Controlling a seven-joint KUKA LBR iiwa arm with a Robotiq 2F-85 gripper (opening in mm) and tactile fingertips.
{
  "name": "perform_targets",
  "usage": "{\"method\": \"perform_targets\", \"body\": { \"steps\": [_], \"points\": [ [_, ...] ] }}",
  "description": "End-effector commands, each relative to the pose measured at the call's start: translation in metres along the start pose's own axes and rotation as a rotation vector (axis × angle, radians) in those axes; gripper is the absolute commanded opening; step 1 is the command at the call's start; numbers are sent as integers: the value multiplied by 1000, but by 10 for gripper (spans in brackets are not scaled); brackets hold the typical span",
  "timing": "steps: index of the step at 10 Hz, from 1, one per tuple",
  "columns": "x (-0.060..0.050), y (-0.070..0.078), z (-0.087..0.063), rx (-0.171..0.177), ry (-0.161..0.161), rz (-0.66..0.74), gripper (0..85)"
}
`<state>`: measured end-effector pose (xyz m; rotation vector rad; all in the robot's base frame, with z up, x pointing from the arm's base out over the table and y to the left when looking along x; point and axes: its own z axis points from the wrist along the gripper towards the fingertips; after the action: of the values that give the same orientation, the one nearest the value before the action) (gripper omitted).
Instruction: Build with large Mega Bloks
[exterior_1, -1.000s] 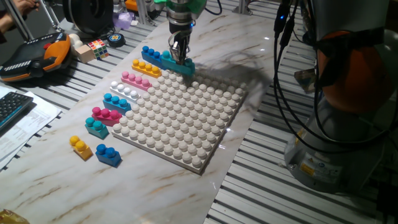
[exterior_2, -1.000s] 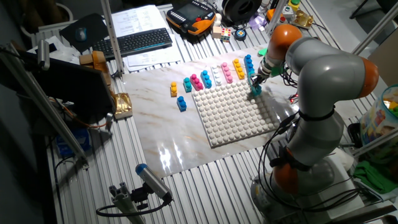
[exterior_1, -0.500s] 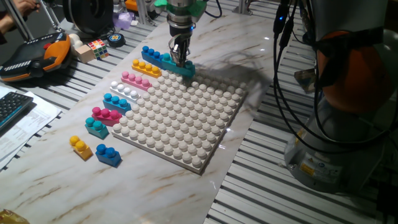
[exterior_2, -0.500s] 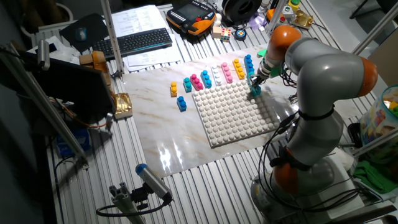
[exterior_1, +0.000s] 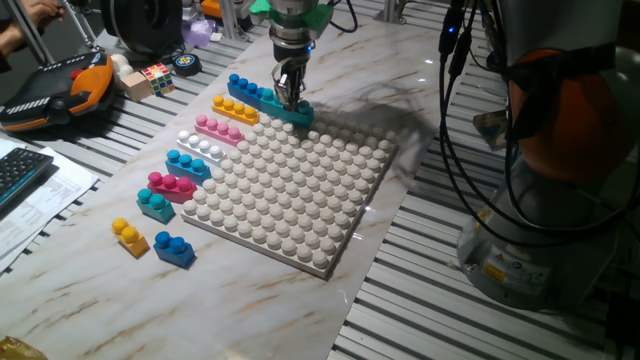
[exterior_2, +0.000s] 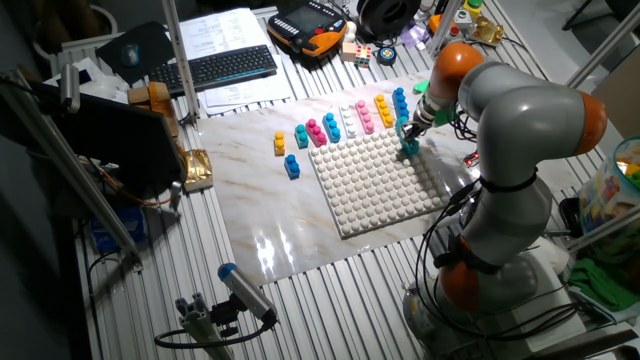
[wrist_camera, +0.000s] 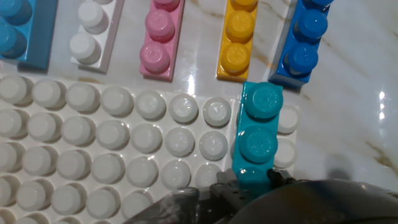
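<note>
Now fingers (exterior_1: 291, 97) clamped on teal brick (wrist_camera: 256, 137), brick just above white baseplate (exterior_1: 290, 195) corner

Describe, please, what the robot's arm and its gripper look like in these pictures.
The arm has rounded silver-grey segments with orange joint bands, and black cables hang alongside it. A green fitting sits above the gripper, which has a silver cylindrical body and two slim dark fingers.

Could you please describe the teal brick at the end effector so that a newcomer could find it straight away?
Start at the white studded baseplate in the middle of the marble table. At its far corner, beside the long blue brick, the end effector stands over a teal brick. It is the only brick over the plate; the others lie on the marble alongside.
</note>
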<state>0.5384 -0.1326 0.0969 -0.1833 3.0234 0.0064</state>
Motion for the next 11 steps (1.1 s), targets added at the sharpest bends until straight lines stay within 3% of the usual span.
{"method": "perform_targets", "body": {
  "steps": [1,11],
  "points": [
    [0,0,0,0,0,0,10],
    [1,0,14,-9,-11,-2,10]
  ]
}}
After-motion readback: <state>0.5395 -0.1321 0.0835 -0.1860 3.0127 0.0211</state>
